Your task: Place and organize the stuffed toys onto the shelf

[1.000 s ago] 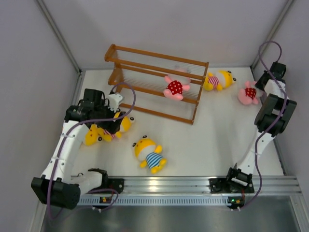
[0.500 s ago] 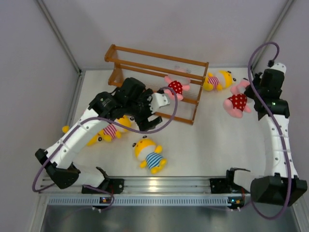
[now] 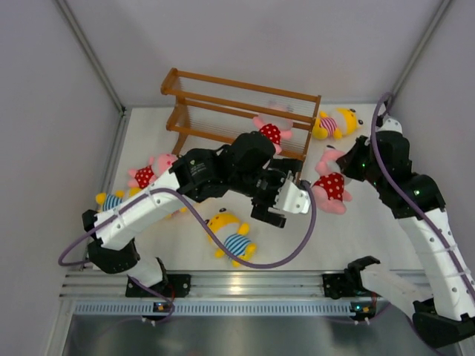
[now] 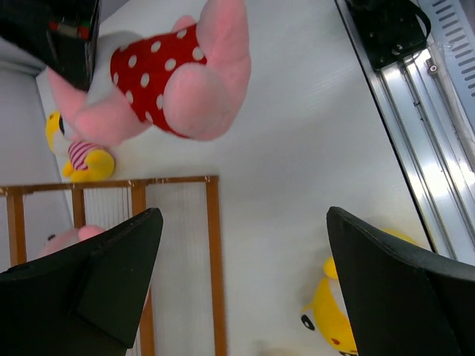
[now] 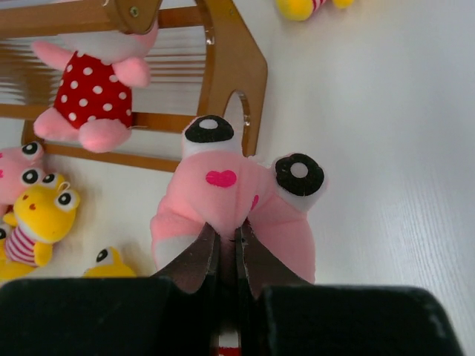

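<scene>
The brown wooden shelf [image 3: 237, 104] stands at the back, with one pink toy in a red dotted outfit [image 3: 269, 133] lying on its rods. My right gripper [image 3: 346, 170] is shut on the head of another pink dotted toy [image 3: 330, 187], carried just right of the shelf's end; in the right wrist view the gripper [image 5: 223, 241] pinches this toy [image 5: 245, 196]. My left gripper [image 3: 291, 199] hangs open and empty close to it, the left wrist view showing the gripper [image 4: 245, 282] below the pink toy [image 4: 163, 81]. A yellow blue-striped toy [image 3: 231, 236] lies in front.
A yellow pink-striped toy [image 3: 335, 122] lies at the back right beside the shelf. At the left lie a pink dotted toy [image 3: 148, 173] and a yellow toy [image 3: 111, 200]. The metal rail [image 3: 260, 285] runs along the near edge. Grey walls close in both sides.
My left arm swung from the left-hand toys across to the shelf's right end, its jaws spreading wider. My right arm carried the pink toy from the back right corner leftward toward the shelf.
</scene>
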Motion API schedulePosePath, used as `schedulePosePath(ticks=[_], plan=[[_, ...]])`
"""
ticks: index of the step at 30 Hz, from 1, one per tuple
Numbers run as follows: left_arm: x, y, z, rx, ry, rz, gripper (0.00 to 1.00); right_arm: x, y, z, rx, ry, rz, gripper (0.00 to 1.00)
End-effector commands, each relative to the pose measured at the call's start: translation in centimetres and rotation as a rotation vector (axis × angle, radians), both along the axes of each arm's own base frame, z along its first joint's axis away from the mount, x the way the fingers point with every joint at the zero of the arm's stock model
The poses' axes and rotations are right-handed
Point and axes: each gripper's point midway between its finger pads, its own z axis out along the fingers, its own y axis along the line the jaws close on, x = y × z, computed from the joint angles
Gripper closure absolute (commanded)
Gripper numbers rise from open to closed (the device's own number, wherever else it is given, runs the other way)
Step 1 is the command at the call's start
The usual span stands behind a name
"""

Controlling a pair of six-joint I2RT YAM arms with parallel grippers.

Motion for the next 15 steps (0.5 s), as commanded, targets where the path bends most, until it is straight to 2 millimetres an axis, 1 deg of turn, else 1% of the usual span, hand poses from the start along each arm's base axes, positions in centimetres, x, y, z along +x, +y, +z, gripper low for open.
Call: schedulePosePath(ticks=[1, 3, 4, 6, 7, 9, 10, 11, 12, 14, 15], plan=[[-1.5, -3.6, 0.8, -0.072, -0.119, -0.145, 0.02, -1.1, 0.9, 2.4, 0.067, -0.063, -0.015, 1.00], [-1.2, -5.0, 0.9, -0.094, -0.119, -0.120, 0.02, -1.2, 1.4, 3.1, 0.080, -0.076, 0.003, 1.00], [-0.9, -5.8, 0.6, -0.097, -0.116, -0.114, 0.02, -1.3, 1.7, 3.2, 0.081, -0.080, 0.019, 1.00], [-0.9, -6.8, 1.6, -0.140, -0.121, -0.129, 0.02, -1.4, 2.0, 3.5, 0.086, -0.091, 0.034, 1.00], [-0.9, -7.3, 1.2, -0.138, -0.110, -0.133, 0.02, -1.4, 2.2, 3.6, 0.087, -0.092, 0.042, 1.00], [-1.4, -8.0, 1.4, -0.144, -0.102, -0.147, 0.03, -1.4, 2.3, 3.7, 0.086, -0.096, 0.051, 1.00], [-1.3, -8.4, 0.8, -0.130, -0.105, -0.142, 0.04, -1.5, 2.5, 3.8, 0.093, -0.097, 0.063, 1.00], [-1.3, -8.7, 0.7, -0.130, -0.110, -0.135, 0.05, -1.6, 2.6, 3.9, 0.098, -0.102, 0.068, 1.00], [-1.4, -9.3, 1.0, -0.149, -0.110, -0.126, 0.08, -1.7, 2.8, 4.0, 0.108, -0.106, 0.077, 1.00], [-0.4, -10.1, 1.1, -0.159, -0.126, -0.080, 0.15, -1.8, 3.1, 4.3, 0.125, -0.121, 0.095, 1.00], [0.0, -10.6, 1.2, -0.169, -0.131, -0.061, 0.34, -1.9, 3.1, 4.5, 0.127, -0.126, 0.097, 1.00]])
